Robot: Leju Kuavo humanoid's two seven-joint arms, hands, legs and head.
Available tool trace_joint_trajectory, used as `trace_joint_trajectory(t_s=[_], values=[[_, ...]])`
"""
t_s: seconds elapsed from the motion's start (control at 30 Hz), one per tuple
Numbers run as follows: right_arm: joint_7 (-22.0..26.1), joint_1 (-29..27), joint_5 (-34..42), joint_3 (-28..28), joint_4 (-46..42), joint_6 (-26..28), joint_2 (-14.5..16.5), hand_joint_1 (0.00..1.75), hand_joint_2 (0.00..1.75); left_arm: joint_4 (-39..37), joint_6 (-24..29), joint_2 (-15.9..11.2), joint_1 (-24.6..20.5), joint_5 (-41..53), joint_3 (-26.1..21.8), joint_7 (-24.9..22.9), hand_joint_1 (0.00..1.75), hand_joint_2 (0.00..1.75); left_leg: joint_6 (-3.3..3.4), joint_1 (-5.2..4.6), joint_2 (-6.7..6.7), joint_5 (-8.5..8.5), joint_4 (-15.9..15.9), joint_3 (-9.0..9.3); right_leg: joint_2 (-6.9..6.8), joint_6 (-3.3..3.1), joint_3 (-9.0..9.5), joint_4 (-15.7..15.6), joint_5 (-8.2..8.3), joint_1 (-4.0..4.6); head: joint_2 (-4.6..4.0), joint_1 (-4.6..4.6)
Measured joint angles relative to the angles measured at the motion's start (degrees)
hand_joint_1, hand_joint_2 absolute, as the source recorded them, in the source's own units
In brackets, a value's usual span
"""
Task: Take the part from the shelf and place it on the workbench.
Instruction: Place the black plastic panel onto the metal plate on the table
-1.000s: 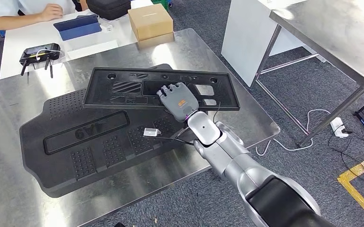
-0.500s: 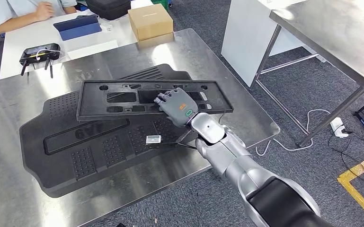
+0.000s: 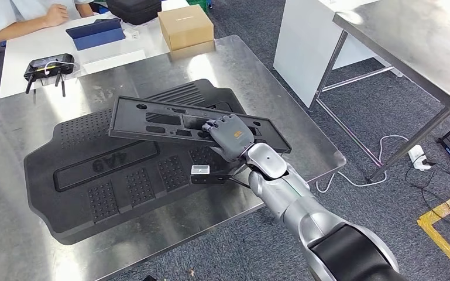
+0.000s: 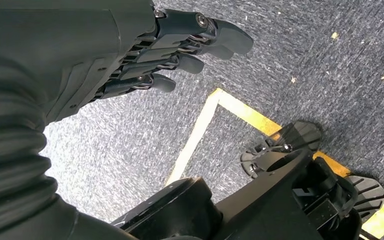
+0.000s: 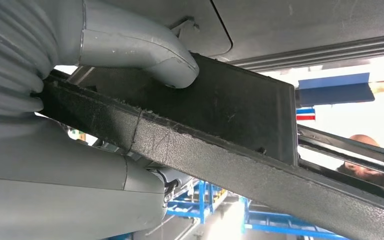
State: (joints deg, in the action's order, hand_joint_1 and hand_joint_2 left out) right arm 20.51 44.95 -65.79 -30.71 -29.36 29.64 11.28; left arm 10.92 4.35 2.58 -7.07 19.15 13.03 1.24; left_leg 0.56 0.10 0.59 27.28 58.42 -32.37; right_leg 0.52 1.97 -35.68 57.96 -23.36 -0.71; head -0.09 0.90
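Right hand (image 3: 232,136) grips the black part (image 3: 169,122) above the workbench (image 3: 11,246).

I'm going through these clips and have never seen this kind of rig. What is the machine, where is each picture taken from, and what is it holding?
It is a humanoid robot with two silver arms. The wide picture looks down from its head. Its right hand grips a flat black plastic panel above a large black mat lying on the steel workbench. One close-up comes from the right wrist: the thumb presses on the panel's edge. The other comes from the left wrist: the left hand hangs over carpet, holding nothing.
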Motion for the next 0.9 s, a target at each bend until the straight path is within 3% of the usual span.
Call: trace_joint_trajectory(t_s=[0.23, 0.37, 0.9], values=[[0.8, -0.7, 1.5, 0.4, 0.8, -0.3, -0.3, 1.75, 1.75, 0.0, 0.0, 0.0, 0.0, 0.3, -0.5, 0.3, 0.0, 1.75, 0.0, -0.01, 0.0, 0.0, 0.0, -0.01, 0.0, 0.0, 0.0, 0.0, 0.0, 0.0, 0.0, -0.01], [0.9, -0.8, 1.6, 0.5, 1.3, -0.2, -0.5, 0.0, 0.0, 0.0, 0.2, -0.1, 0.0, 0.8, -0.7, 0.2, 0.0, 1.75, 0.0, -0.01, 0.0, 0.0, 0.0, -0.01, 0.0, 0.0, 0.0, 0.0, 0.0, -0.01, 0.01, 0.0], [-0.4, -1.9, 1.9, 0.6, 2.4, 0.1, -1.2, 0.0, 0.0, 0.0, 2.2, -0.1, 0.4, 2.0, -1.5, -0.4, 0.0, 1.75, 0.0, -0.01, 0.0, 0.0, 0.0, 0.0, 0.0, 0.0, 0.01, 0.0, 0.0, 0.0, 0.0, 0.01]])
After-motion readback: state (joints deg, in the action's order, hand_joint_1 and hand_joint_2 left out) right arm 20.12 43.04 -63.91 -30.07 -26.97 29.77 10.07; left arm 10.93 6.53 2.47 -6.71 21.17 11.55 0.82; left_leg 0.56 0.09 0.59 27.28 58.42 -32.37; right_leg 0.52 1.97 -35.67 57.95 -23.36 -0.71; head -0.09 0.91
